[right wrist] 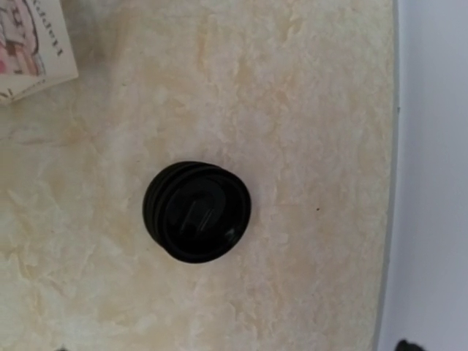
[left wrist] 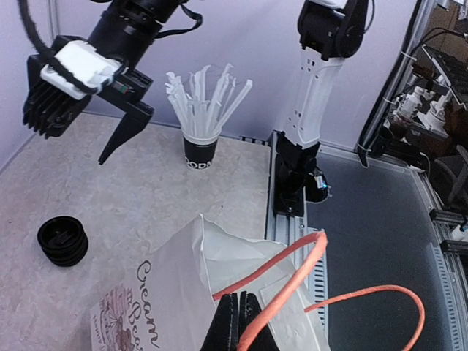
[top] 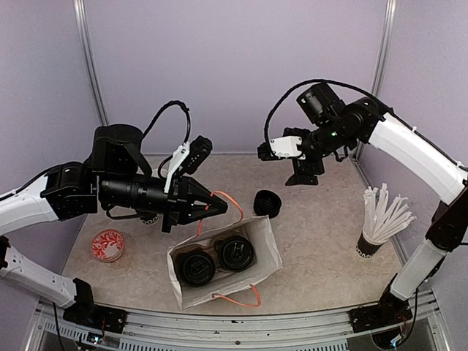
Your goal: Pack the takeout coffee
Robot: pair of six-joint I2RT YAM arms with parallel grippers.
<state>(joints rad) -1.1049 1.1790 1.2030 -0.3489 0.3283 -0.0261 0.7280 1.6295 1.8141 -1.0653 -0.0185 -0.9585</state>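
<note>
Left tool: clamped tight on orange handle of white paper bag. Two lidded takeout coffee cups: upright, side by side inside bag, just near-side of that tool's tips. Black lid stack: on table, directly beneath right tool. Right tool: jaws wide apart, holding nothing. Cup of white straws: well right of it.

The top view looks down from high at six o'clock onto the whole table; the left wrist view hangs low over the bag, facing three o'clock; the right wrist view looks straight down, closer; all share the black lid stack.
</note>
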